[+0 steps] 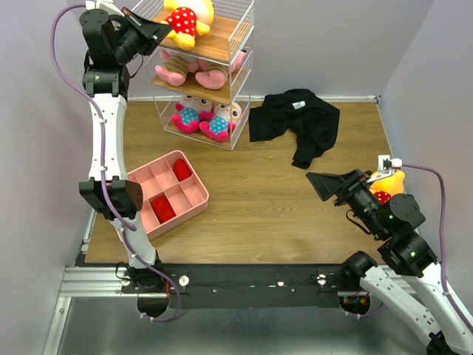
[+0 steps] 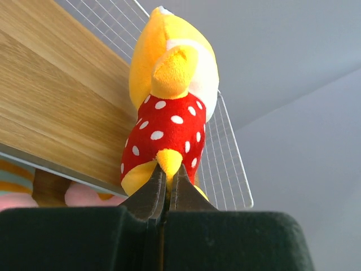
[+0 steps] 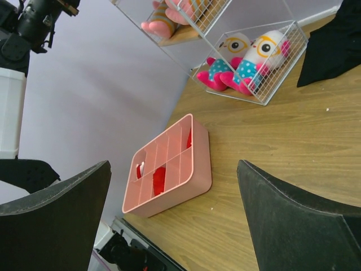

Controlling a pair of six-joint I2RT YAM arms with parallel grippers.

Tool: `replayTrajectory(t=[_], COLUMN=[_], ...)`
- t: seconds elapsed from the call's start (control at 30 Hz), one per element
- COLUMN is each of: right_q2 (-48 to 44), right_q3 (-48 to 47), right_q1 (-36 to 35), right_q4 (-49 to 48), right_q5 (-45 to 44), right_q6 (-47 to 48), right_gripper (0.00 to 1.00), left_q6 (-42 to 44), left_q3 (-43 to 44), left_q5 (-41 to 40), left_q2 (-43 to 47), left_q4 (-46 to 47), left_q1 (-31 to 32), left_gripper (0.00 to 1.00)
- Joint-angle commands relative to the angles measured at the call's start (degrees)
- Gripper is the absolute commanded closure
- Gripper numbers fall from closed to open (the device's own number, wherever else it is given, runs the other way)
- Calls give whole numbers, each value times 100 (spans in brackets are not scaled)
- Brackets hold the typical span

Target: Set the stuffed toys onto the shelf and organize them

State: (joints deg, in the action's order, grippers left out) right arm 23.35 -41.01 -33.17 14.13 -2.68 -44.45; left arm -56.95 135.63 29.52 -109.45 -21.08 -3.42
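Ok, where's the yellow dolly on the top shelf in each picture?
Top external: upper left of centre, the yellow doll is on the top board of the shelf.
Left wrist: middle of the picture, seen from the side, its lower end pinched by the left gripper.
Right wrist: not in it; only the shelf's lower tiers show.
Shared landmark: the shelf's white wire mesh, in all three views.

white links (image 1: 102,140), black joints (image 1: 111,198), purple cables (image 1: 52,37)
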Motion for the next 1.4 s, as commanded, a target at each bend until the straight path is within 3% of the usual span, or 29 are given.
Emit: replayTrajectory(t=[0.0,0.33,0.43,0.47,0.57,0.93,1.17,1.37], right_q2=[-103,-129,-129,-129,-147,-68,-41,2], right_q3=[-12,23,23,32,41,76,67,32], right_q1=[3,3,3,3,3,-5,3,3], right_q4=[213,160,178,178,143,90,90,107], right_q5=[-207,-189,-172,-189,-207,-198,-163,-163], right_q6=[243,164,138,129,85,41,59,68], right_gripper=[0,0,0,0,0,0,0,0], left_q6=[-203,87,114,122,96,-1,158,44], left_q3=[262,578,587,578,587,139,77,77], left_q5=[63,-218,-358,-394,-438,-579,-684,-693], left_q2=[-261,-753,-780,-780,-815,-534,-385,-262], left_q4=[421,394,534,570,631,957,895,1088], left_q1=[-220,-326,-343,-352,-370,-537,-563,-589], left_gripper=[100,91,81,72,58,50,33,29])
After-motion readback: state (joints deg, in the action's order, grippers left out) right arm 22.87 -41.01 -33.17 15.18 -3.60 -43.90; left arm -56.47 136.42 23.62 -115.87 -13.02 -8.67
